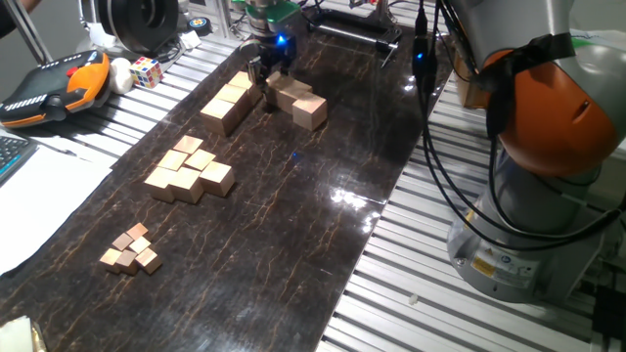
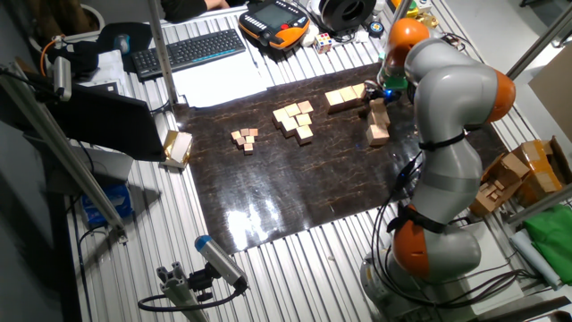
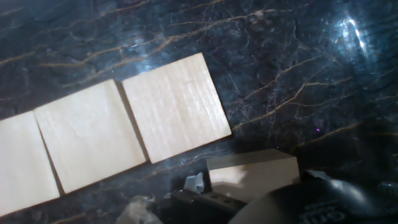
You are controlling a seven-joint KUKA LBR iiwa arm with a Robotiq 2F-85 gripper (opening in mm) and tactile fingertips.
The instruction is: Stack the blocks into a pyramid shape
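On the counter (image 1: 293,225), the blocks (image 1: 227,101) lay in a row at the far end, with a second group (image 1: 298,101) just beside them. The hand (image 1: 271,78) hung between the two groups. Medium cubes (image 1: 190,171) sat mid-counter, tiny cubes (image 1: 131,248) nearest.

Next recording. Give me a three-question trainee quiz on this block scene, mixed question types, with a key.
1. True or false: the gripper is down among the large blocks.
2. Multiple choice: how many separate clusters of tan cubes, by size, lie on the dark mat? A) one B) three C) five
3. Fill in: in the hand view, the three block tops lie in a ____.

Key: 1 true; 2 B (large, medium, tiny); 3 row, side by side.
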